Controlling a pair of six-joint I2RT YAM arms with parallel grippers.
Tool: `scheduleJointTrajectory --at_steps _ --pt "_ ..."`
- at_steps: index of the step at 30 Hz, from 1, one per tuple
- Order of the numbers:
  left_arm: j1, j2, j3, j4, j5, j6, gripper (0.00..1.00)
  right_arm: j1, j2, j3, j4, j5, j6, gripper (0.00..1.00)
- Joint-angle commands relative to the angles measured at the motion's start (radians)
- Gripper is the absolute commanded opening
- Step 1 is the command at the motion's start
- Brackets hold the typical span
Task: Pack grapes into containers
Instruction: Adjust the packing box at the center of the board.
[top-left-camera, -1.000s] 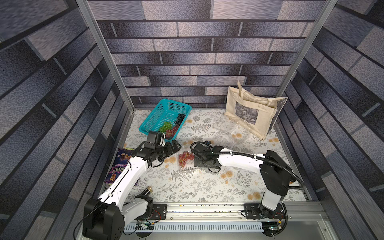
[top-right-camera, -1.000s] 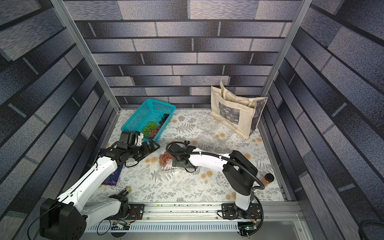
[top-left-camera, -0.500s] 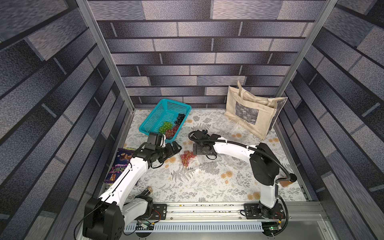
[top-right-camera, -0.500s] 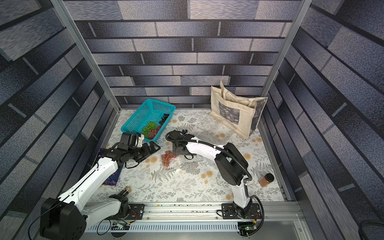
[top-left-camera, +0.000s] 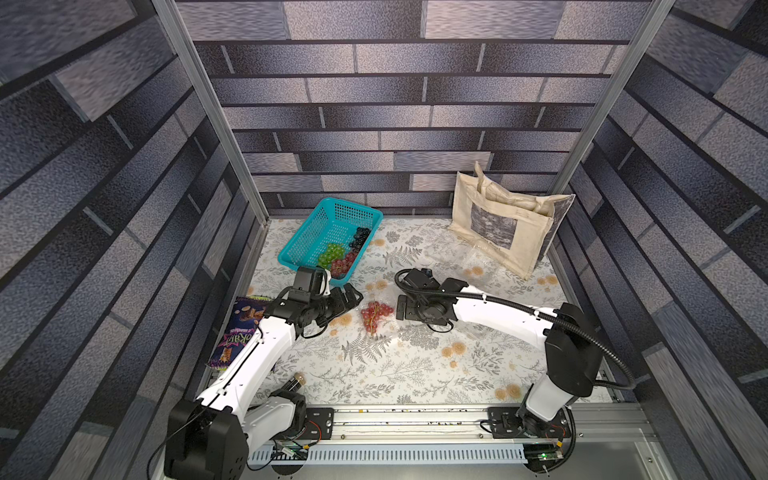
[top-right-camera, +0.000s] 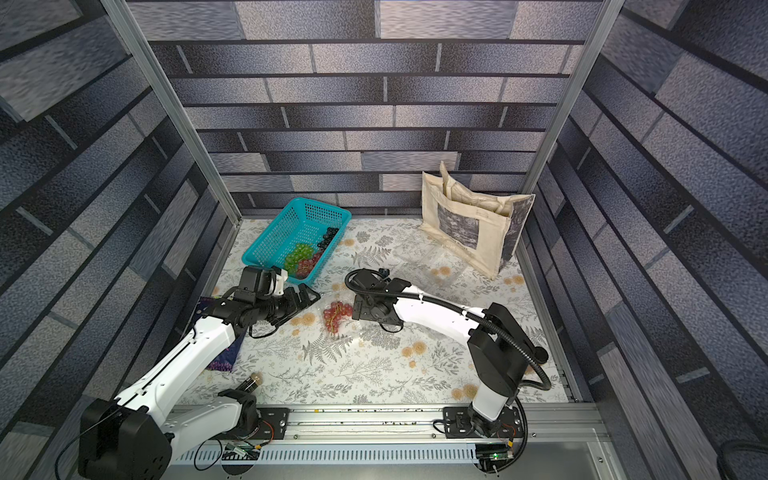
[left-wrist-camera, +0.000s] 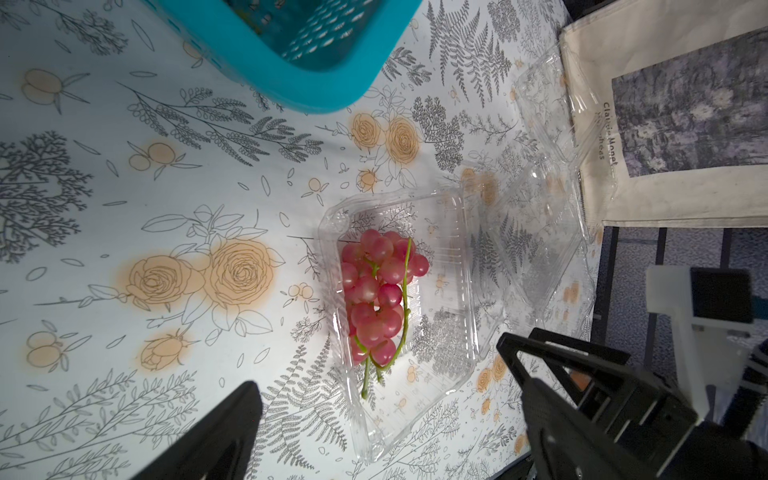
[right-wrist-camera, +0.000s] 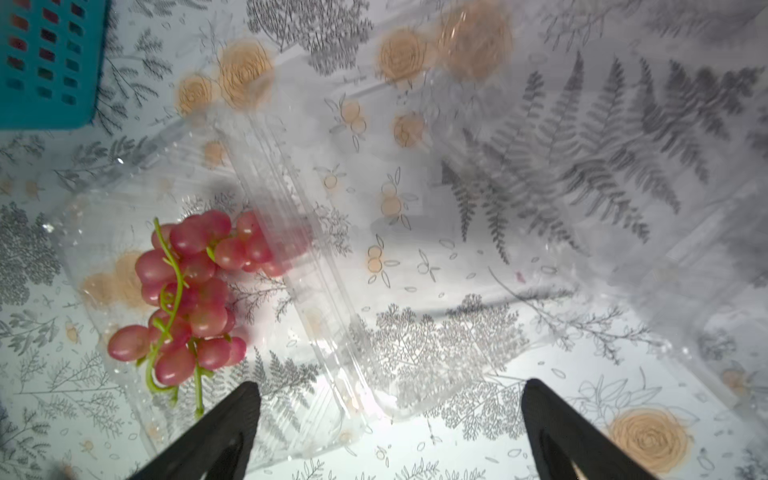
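A red bunch of grapes (top-left-camera: 376, 316) (top-right-camera: 336, 313) lies in the tray of a clear container (left-wrist-camera: 419, 345), whose hinged lid (left-wrist-camera: 536, 245) is folded out on the right arm's side. My left gripper (top-left-camera: 354, 296) (left-wrist-camera: 384, 415) hovers open just left of the tray, holding nothing. Just right of the bunch (right-wrist-camera: 191, 291) my right gripper (top-left-camera: 400, 309) (right-wrist-camera: 386, 415) stands open over the lid (right-wrist-camera: 457, 257). Green grapes (top-left-camera: 332, 252), a second red bunch (top-left-camera: 345, 264) and black grapes (top-left-camera: 360, 237) lie in the teal basket (top-left-camera: 309, 239). More clear containers (top-left-camera: 461, 257) lie by the tote.
The beige tote bag (top-left-camera: 507, 224) stands at the back right. A purple snack bag (top-left-camera: 239, 332) lies along the left wall under my left arm. A small brown bottle (top-left-camera: 296, 380) lies near the front rail. Brick-patterned walls enclose the flowered table.
My right arm lifted its elbow and swung its gripper a little toward the back, then came back down beside the red bunch. The left arm and the grapes have hardly moved.
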Motion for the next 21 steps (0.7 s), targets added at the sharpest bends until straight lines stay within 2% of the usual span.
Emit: scheduleJointTrajectory --at_steps 1,6,16,21 --pt "0.004 0.006 -0.007 0.016 0.020 0.013 1.00 0.034 0.003 -0.040 0.057 -0.056 0.115 1.00" --pt "0.004 -0.004 -0.018 0.014 0.031 0.015 1.00 0.067 0.024 -0.071 0.103 -0.059 0.188 0.97" --pt "0.005 -0.014 -0.026 0.022 0.046 0.015 1.00 0.085 0.047 -0.124 0.121 -0.028 0.261 0.79" --pt "0.006 -0.015 -0.026 0.023 0.053 0.015 1.00 0.070 0.076 -0.089 0.092 0.015 0.230 0.70"
